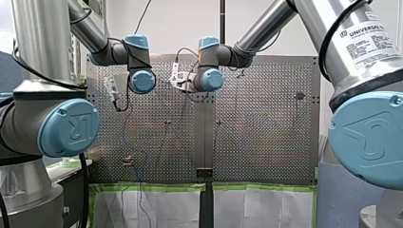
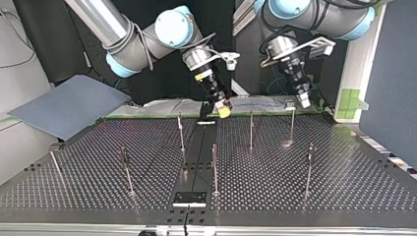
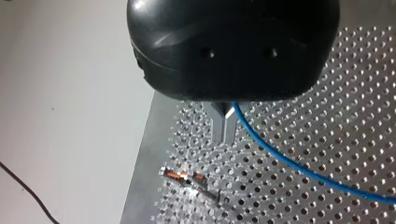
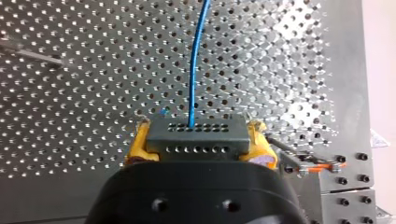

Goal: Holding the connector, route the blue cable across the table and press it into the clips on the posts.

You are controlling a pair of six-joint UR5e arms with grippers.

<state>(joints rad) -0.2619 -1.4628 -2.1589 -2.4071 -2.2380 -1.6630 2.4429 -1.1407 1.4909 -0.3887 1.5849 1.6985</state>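
My right hand [image 4: 198, 142] clamps its yellow pads [image 4: 139, 145] on the one dark connector [image 4: 198, 130] above the bench [image 4: 70, 70]. A single blue cable [image 4: 194, 60] leaves the connector. My left hand [image 3: 223, 136] has its metal fingers pressed together on that cable. Seven posts [image 2: 215, 164] stand on the bench.

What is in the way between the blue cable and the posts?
Nothing that I can see. My right gripper holds the connector with the blue cable at the table's edge, and the way to the posts looks open.
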